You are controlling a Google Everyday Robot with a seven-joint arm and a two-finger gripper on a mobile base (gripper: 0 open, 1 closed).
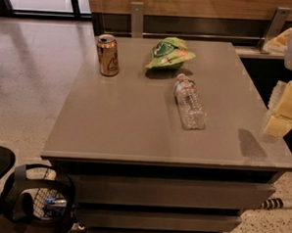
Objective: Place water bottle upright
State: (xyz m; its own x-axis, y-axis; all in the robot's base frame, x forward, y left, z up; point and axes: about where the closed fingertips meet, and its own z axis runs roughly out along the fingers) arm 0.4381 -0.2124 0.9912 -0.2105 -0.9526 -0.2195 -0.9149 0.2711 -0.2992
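The water bottle (189, 102) is a clear ribbed plastic bottle with a thin reddish-white label band. It lies on its side on the grey table (120, 132), right of centre, its cap end pointing to the far side. My gripper (282, 113), with pale yellow fingers, hangs above the table's right edge, to the right of the bottle and well apart from it. It holds nothing.
A gold drink can (108, 54) stands upright at the table's far left. A green chip bag (170, 53) lies at the far middle, just behind the bottle. A dark basket (38, 201) sits on the floor at front left. A wooden wall runs behind.
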